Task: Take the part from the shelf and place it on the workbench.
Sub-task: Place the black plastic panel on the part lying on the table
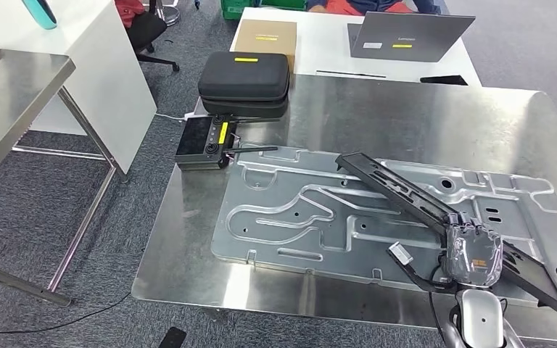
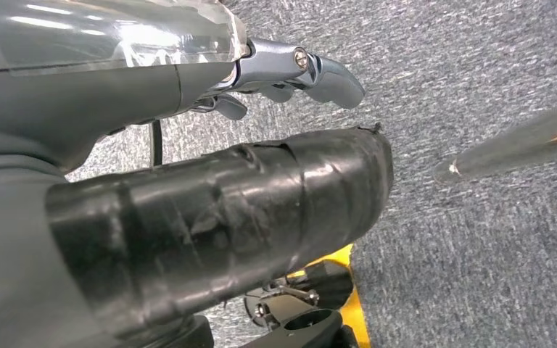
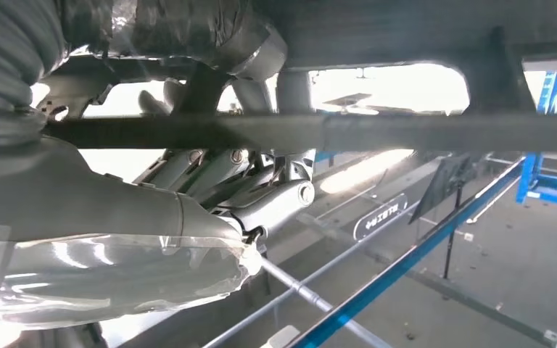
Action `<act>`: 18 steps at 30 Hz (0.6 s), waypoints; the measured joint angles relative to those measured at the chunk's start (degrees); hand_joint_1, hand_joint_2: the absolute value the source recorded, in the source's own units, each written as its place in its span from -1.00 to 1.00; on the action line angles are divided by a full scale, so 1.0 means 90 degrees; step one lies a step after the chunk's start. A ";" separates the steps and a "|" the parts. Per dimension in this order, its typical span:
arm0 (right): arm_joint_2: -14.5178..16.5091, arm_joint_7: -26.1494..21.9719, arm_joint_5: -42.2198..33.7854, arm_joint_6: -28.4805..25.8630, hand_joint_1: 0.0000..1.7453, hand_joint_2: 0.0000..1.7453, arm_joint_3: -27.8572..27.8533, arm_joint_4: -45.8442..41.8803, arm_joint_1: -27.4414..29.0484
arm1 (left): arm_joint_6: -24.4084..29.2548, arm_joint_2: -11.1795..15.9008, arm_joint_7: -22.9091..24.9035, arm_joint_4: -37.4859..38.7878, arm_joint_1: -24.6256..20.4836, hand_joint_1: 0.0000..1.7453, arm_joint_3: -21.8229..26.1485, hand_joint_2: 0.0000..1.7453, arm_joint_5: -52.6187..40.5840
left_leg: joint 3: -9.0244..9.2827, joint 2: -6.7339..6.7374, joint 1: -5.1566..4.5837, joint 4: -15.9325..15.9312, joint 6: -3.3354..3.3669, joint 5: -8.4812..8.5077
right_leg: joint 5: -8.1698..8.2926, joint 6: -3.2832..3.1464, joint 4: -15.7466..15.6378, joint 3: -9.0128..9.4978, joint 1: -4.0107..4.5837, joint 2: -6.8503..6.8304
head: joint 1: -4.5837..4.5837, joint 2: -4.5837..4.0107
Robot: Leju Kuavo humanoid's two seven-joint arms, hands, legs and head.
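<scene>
A: What takes up most of the space?

B: A shiny steel workbench (image 1: 406,116). On it lies a big flat stamped metal panel (image 1: 297,217), pale grey, with pressed grooves and holes.

A: And the part?

B: A long black part (image 1: 399,190), narrow like a bracket, lies slantwise across the panel. Its far end sits at the panel's back edge; its near end reaches past the panel's near right corner, toward the bench edge.

A: Is a hand on it?

B: Yes. The right hand (image 1: 471,246) rests over the part near its middle, fingers curled around it. In the right wrist view the fingers (image 3: 275,199) wrap a dark bar, so the hand grips the part.

A: The left hand?

B: The left hand (image 2: 188,145) hangs over grey carpet (image 2: 464,72). Its fingers (image 2: 319,72) are bent and have nothing between them.

A: What else is on the bench?

B: At the far left, two black zipped cases (image 1: 245,83) stacked, and a black handheld controller (image 1: 203,141) at the bench's left edge. Behind, on a white table (image 1: 319,43), a flat brown box (image 1: 265,38) and a grey laptop (image 1: 406,35).
</scene>
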 joint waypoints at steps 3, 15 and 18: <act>0.0070 -0.0147 -0.0036 0.0013 -1.00 1.00 0.0009 -0.0107 0.0147 | 0.0017 -0.0001 0.0000 0.0000 0.0002 -1.00 0.0000 -1.00 0.0021 | -0.0004 -0.0008 -0.0025 0.0069 -0.0091 -0.0055 | 0.0181 -0.0073 -0.0701 0.0329 0.0044 0.0007 | -0.0002 0.0000; 0.0118 -0.0383 -0.0217 0.0266 -1.00 -1.00 -0.0003 -0.0868 0.0696 | 0.0074 0.0010 -0.0017 0.0000 0.0074 -1.00 -0.0005 -1.00 -0.0005 | -0.0439 0.0006 0.0066 0.1253 -0.0347 -0.0551 | 0.0222 -0.0281 -0.0724 0.0345 0.0005 0.0007 | -0.0005 -0.0001; 0.0117 -0.0367 -0.0180 0.0271 -1.00 -1.00 -0.0067 -0.1127 0.0840 | 0.0086 0.0014 -0.0019 0.0000 0.0068 -1.00 -0.0008 -1.00 0.0035 | 0.0023 -0.0003 0.0068 0.0275 -0.0305 -0.0219 | 0.0186 -0.0173 -0.0653 0.0318 0.0037 0.0017 | -0.0001 -0.0001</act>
